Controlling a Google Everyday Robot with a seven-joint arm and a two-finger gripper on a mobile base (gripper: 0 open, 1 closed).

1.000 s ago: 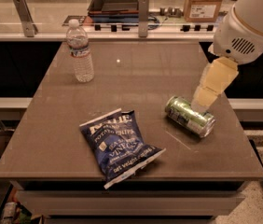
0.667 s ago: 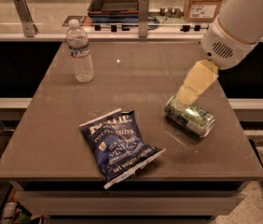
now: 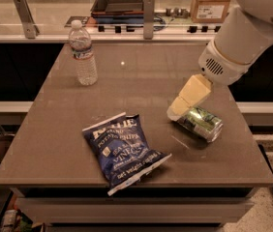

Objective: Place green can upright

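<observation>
Green can [image 3: 202, 123] lies sideways near the bench [image 3: 141, 76] edge. Tool [image 3: 176, 111] is at its left end; its state cannot be told. Risk: a nudge rolls the can off.

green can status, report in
Gripper low at the green can, at its end nearest the chip bag. Can on its side, not yet upright. Bag close by, not touching.
</observation>
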